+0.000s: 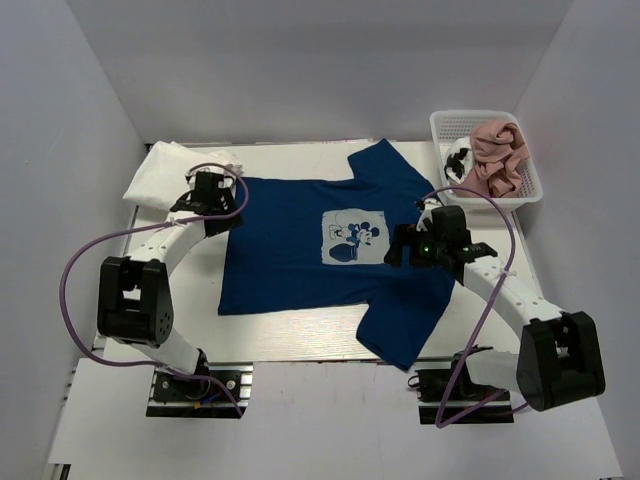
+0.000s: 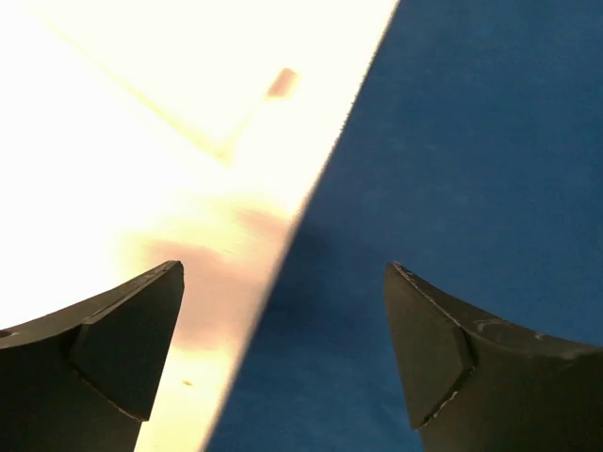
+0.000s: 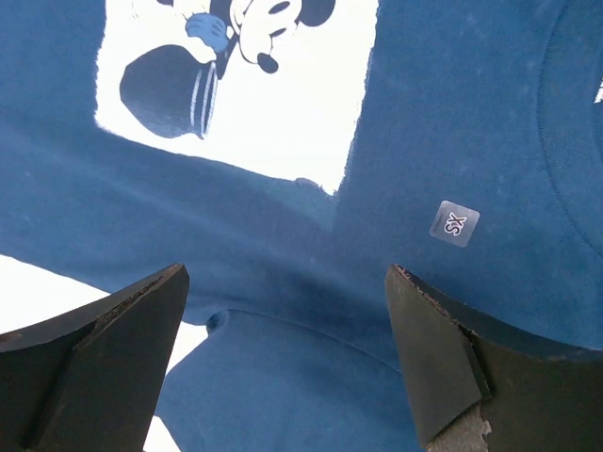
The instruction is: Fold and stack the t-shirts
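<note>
On the white table (image 1: 300,342), the navy t-shirt (image 1: 290,265) lies spread beneath both arms' parted jaws.

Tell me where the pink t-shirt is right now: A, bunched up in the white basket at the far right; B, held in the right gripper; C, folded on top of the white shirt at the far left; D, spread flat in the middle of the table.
A: the pink t-shirt lies crumpled inside the white basket, while the navy t-shirt is the one spread flat.
</note>
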Action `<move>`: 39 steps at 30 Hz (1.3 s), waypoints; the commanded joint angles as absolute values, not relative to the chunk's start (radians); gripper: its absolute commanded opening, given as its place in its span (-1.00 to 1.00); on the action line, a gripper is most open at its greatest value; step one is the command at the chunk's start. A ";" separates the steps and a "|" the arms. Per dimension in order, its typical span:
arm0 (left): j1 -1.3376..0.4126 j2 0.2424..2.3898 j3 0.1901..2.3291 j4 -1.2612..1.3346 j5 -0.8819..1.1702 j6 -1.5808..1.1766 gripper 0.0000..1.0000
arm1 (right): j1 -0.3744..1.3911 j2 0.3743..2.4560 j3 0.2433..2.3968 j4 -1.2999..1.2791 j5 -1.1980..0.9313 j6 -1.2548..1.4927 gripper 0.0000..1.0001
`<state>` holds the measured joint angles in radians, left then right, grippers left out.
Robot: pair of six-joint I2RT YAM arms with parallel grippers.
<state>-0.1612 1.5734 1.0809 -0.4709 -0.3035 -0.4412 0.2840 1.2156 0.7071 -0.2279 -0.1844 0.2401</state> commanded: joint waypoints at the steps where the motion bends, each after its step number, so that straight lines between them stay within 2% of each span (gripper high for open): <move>1: -0.133 1.554 1.052 -0.431 -0.270 -0.360 0.88 | 0.298 1.250 0.762 -0.196 -0.209 0.206 0.81; 5: -0.083 1.569 1.006 -0.313 -0.200 -0.322 0.88 | 0.308 1.299 0.788 -0.189 -0.207 0.204 0.81; 8: -0.058 1.682 1.049 -0.267 -0.150 -0.244 0.88 | 0.310 1.333 0.817 -0.196 -0.216 0.204 0.81; 15: 0.024 1.929 1.270 -0.238 -0.032 -0.212 0.83 | 0.321 1.324 0.821 -0.152 -0.219 0.201 0.81; 30: 0.072 2.147 1.506 -0.106 0.187 -0.232 0.78 | 0.318 1.410 0.882 -0.186 -0.179 0.201 0.81; 34: 0.072 2.170 1.555 -0.106 0.166 -0.232 0.78 | 0.316 1.402 0.877 -0.192 -0.166 0.204 0.81; 39: 0.072 2.085 1.536 -0.216 0.253 -0.241 0.98 | 0.319 1.373 0.873 -0.207 -0.143 0.192 0.81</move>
